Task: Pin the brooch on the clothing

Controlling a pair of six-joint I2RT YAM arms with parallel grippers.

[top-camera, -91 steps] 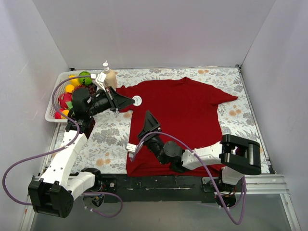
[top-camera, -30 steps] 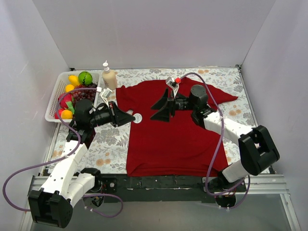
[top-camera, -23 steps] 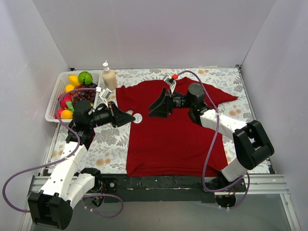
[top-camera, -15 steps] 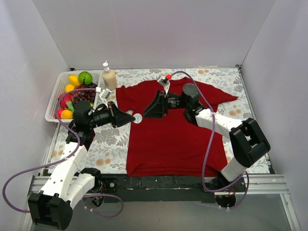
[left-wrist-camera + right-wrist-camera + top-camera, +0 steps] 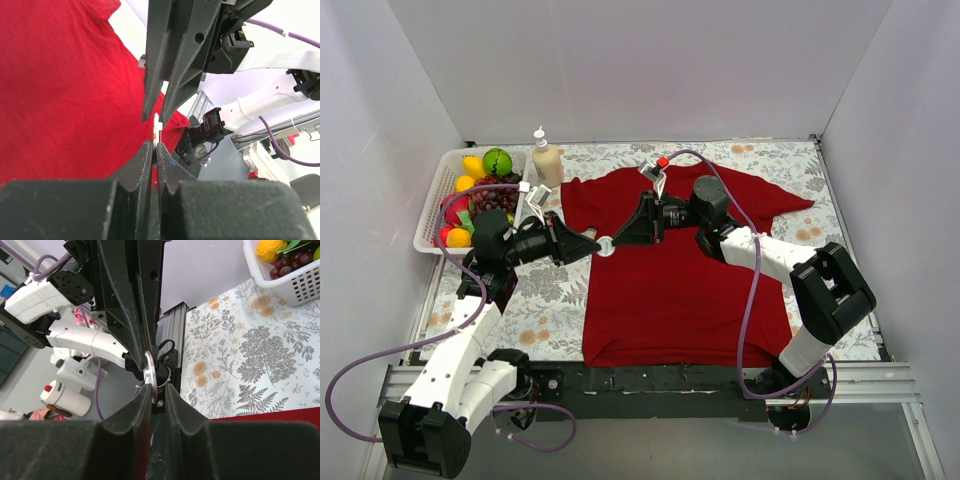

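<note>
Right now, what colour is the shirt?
The shirt is plain dark red, with no print; the top view shows it best.

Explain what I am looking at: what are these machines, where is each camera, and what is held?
Two robot arms stand at the near edge of a flowered table. The wide picture comes from a camera above and behind them; the close-ups come from cameras on their wrists. On it lie a dark red T-shirt, a basket of fruit and a pump bottle. The left gripper is shut on the brooch, a small white disc, over the shirt. The right gripper reaches it too; whether it grips is unclear.
</note>
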